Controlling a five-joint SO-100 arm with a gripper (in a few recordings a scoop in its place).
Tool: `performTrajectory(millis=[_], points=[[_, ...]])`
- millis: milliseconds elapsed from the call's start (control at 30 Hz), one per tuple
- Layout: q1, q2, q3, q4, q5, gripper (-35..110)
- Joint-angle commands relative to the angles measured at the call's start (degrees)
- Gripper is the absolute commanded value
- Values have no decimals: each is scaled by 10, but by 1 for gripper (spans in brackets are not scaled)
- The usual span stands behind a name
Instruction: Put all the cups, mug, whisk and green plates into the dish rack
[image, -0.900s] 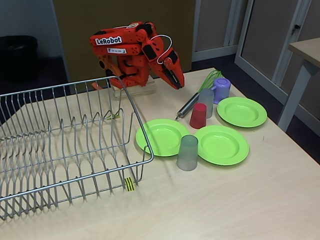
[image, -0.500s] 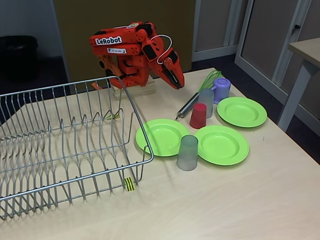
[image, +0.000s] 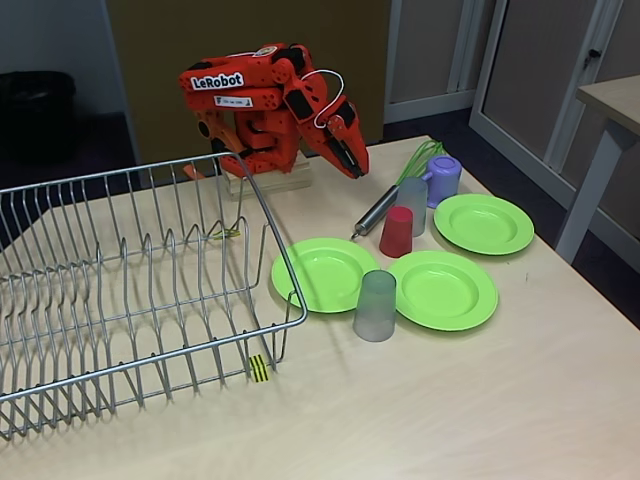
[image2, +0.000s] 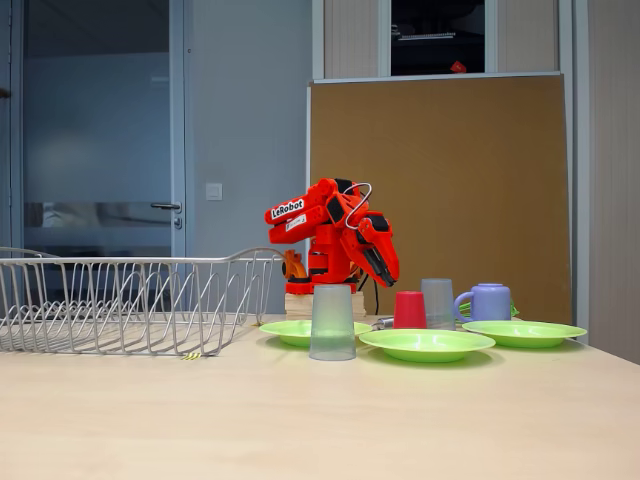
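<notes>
The orange arm's end effector (image: 352, 165), fingers pressed together and holding nothing, hangs above the table (image: 480, 400). Below and beside it wait three green plates (image: 443, 289), the cups (image: 376, 306), mug (image: 443, 179) and whisk (image: 385, 207); the dish rack (image: 120, 290), well apart, holds nothing yet.

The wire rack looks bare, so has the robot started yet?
Nothing looks done: the silver wire dish rack holds no dishes. The orange gripper hangs folded, holding nothing. Left on the table: three lime-green plates, three tumblers, the lilac mug and the green whisk.
</notes>
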Motion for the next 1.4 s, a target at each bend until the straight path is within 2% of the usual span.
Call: performTrajectory(millis=[0, 400, 533, 700, 900, 1067, 1200, 1367], points=[[-8, 6, 4, 10, -5, 0], [-7, 6, 4, 10, -6, 0], [60, 9, 4, 11, -23, 0], [84, 11, 3, -4, -57, 0], [78, 5, -76, -4, -75, 0], [76, -61, -173, 23, -133, 0], [77, -142, -242, 18, -270, 8], [98, -250, -334, -13, -313, 8]])
